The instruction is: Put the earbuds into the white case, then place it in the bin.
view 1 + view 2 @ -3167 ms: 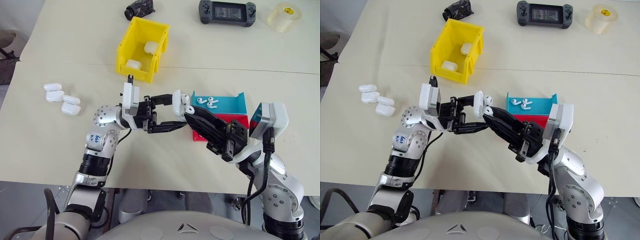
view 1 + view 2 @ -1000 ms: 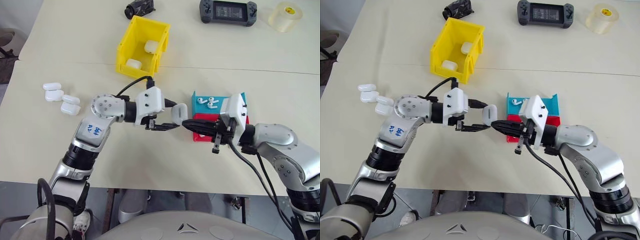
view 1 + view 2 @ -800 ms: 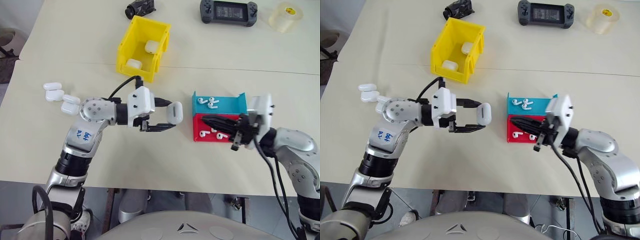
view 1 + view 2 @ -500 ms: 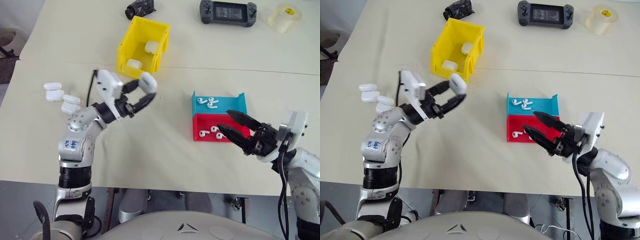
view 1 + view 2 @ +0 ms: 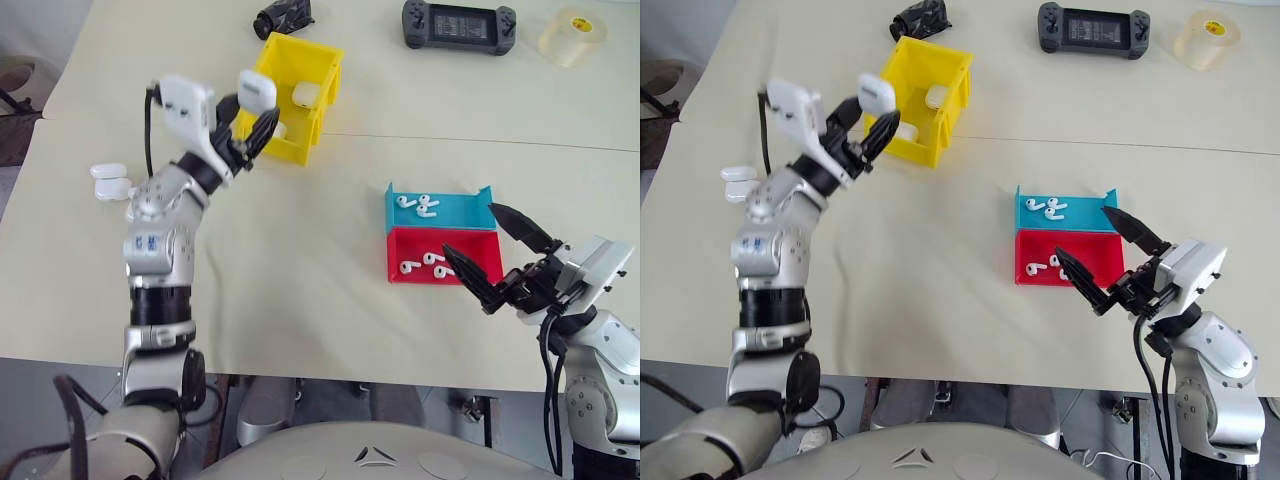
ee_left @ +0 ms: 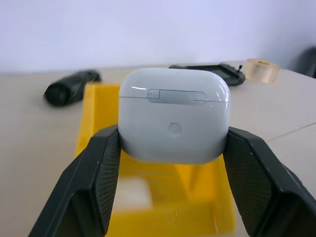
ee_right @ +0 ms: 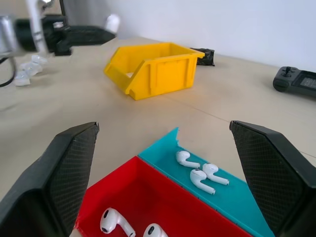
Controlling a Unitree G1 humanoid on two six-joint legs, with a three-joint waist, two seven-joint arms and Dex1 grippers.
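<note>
**One case held by the yellow bin, other fingers spread wide**

One white case sits clamped between the fingers of the left gripper, lid shut, raised in the upper left of the frame just beside the near-left corner of the yellow bin. Two more white cases lie inside that bin. At lower right, the right gripper hovers with its fingers spread wide and nothing between them, just beside the red tray and blue tray. Earbuds lie in the blue tray, and others in the red one. Spare cases rest on the worktop at the left edge.
</note>
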